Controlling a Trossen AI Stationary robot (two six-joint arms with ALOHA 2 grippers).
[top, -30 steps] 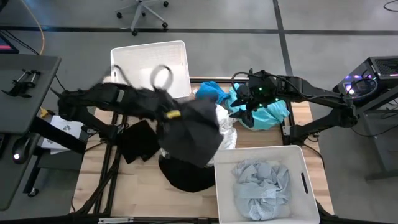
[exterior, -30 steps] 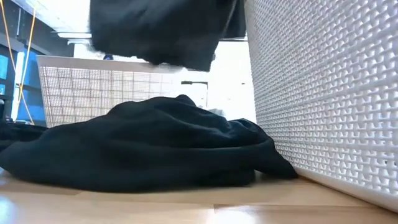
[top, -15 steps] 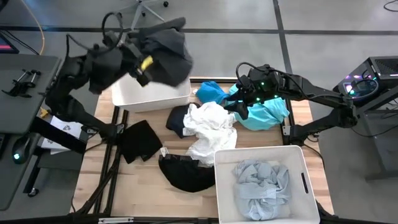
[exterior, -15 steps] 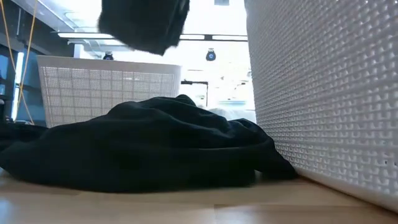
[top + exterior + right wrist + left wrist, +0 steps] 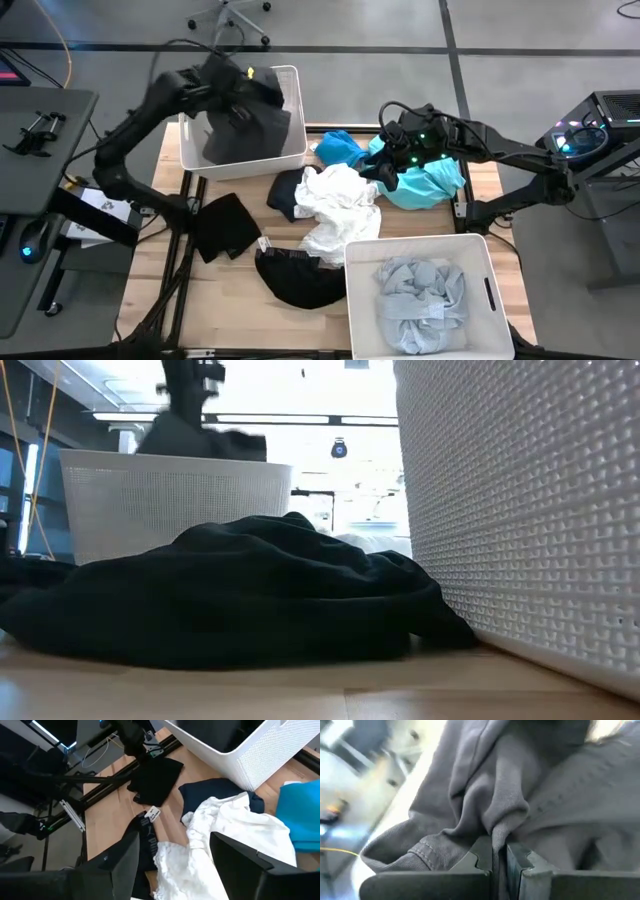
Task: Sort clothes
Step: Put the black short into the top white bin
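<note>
At the upper left of the high view, the left gripper (image 5: 499, 855) is closed on a fold of the dark grey garment (image 5: 245, 125), holding it in the white bin (image 5: 290, 82), probably to drop it there. In the middle of the table (image 5: 230, 300), the white garment (image 5: 335, 205) and black clothes (image 5: 295, 280) wait for sorting. At the right, the right gripper (image 5: 172, 855) hovers with fingers apart above the turquoise garment (image 5: 435, 185), probably ready for the next pick.

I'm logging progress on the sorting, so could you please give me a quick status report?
Left gripper shut on dark grey garment, lowering it into far white bin. Right gripper open over turquoise garment. Nothing blocking.
</note>
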